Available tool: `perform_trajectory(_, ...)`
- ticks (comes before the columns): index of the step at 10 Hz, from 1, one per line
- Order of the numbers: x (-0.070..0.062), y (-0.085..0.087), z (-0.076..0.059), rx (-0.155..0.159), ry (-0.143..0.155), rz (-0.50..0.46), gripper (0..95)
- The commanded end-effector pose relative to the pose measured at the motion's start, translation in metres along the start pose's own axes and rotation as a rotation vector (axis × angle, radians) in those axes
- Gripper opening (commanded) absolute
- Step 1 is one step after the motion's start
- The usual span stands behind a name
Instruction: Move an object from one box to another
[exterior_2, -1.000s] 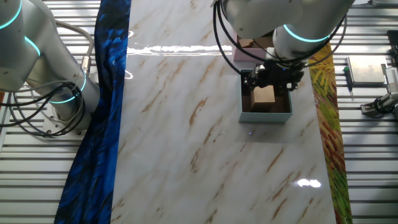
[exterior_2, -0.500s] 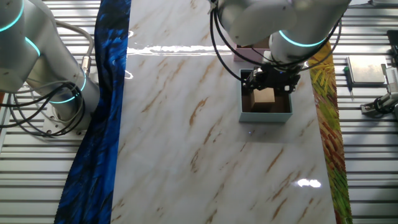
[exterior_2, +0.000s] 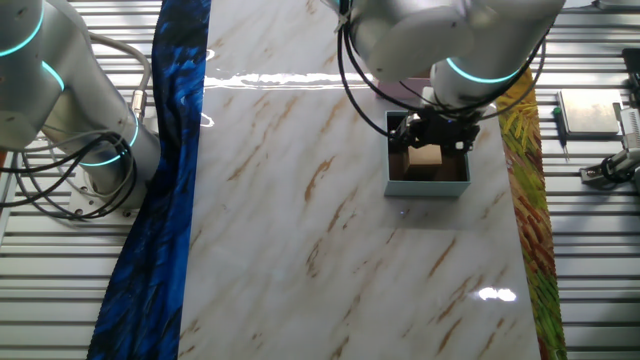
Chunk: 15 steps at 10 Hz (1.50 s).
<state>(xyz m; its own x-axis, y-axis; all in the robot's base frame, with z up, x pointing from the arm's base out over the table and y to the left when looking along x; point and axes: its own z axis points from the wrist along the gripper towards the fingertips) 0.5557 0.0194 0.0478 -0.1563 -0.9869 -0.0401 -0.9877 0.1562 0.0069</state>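
One marbled white tabletop (exterior_2: 330, 220) with brown veining fills the middle of the frame, and glare is seen on it near the top and at lower right. It is flanked by a blue patterned strip (exterior_2: 165, 200) on the left and a yellow-green strip (exterior_2: 528, 190) on the right, with slatted metal beyond both. At upper right, the grey-blue box (exterior_2: 428, 186) is seen with a tan block (exterior_2: 425, 158) inside, under the dark gripper (exterior_2: 433, 133). Whether the jaws are closed on the block cannot be told. The pink box is almost wholly hidden behind the arm (exterior_2: 440, 35). A second robot base (exterior_2: 70, 110) is seen at upper left.
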Motion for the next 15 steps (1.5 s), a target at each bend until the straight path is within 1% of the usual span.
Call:
perform_trajectory(1, 0.0, 0.0, -0.002, 0.019, 0.006, 0.01, 0.0)
perform_trajectory(2, 0.0, 0.0, -0.004, 0.02, 0.01, 0.019, 0.0)
perform_trajectory(4, 0.0, 0.0, -0.013, 0.011, 0.021, 0.022, 0.0)
perform_trajectory(6, 0.002, 0.002, -0.039, 0.004, 0.031, 0.027, 0.0)
perform_trajectory(7, 0.007, 0.002, -0.058, -0.001, 0.033, 0.033, 0.0)
perform_trajectory(8, 0.013, 0.001, -0.075, -0.01, 0.035, 0.033, 0.0)
perform_trajectory(10, 0.013, 0.001, -0.075, -0.023, 0.046, 0.034, 0.0)
perform_trajectory(11, 0.013, 0.001, -0.075, -0.027, 0.046, 0.029, 0.0)
perform_trajectory(12, 0.013, 0.001, -0.075, -0.034, 0.051, 0.006, 0.0)
perform_trajectory(13, 0.013, 0.001, -0.075, -0.036, 0.047, -0.017, 0.0)
perform_trajectory(15, 0.013, 0.001, -0.075, -0.037, 0.045, -0.021, 0.0)
